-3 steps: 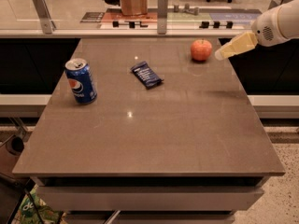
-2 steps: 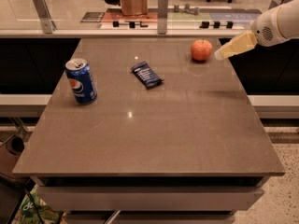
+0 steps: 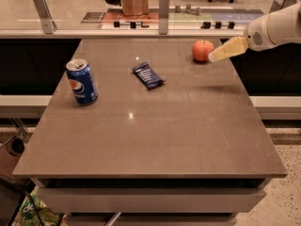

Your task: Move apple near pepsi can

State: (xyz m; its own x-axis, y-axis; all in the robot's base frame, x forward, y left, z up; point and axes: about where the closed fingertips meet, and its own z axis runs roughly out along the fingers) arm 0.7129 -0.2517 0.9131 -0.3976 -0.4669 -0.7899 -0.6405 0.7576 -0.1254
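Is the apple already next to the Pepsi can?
No, the apple lies by the gripper at the far right; the pepsi can stands near the left edge.

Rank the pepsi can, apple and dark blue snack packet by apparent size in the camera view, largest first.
1. pepsi can
2. snack packet
3. apple, though it lies farthest back

The gripper hovers close beside the apple.

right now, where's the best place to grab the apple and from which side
Grip the apple across its widest middle, probably coming from the view's right, where the gripper hovers just beside it. It is round and sits on the table, so opposite sides at mid-height should hold; the snack packet lies well off to the left.
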